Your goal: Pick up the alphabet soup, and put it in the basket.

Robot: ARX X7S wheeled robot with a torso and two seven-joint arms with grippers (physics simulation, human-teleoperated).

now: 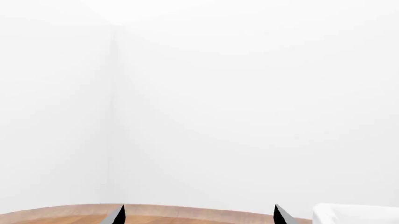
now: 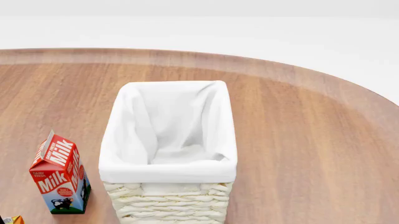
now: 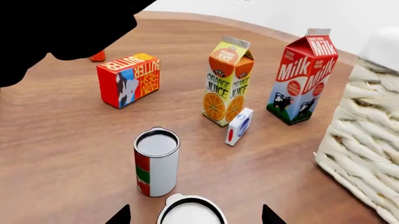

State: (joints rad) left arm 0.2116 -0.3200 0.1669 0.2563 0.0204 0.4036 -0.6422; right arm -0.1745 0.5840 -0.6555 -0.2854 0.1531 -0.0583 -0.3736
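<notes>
Wooden table (image 2: 299,140) rim curving behind basket (image 2: 168,196), milk carton (image 2: 60,175) beside it

Cream woven basket (image 2: 168,203) with white lining, red-white milk carton (image 2: 60,175), orange juice carton (image 3: 228,86)

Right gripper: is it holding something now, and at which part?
Nothing is held. The right gripper is open, its fingers apart and touching nothing; a can's top shows between them, ungripped.

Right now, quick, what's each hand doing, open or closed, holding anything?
Left hand: open, holding nothing, facing a white wall above the table edge.
Right hand: open, holding nothing, hovering near two cans.
</notes>
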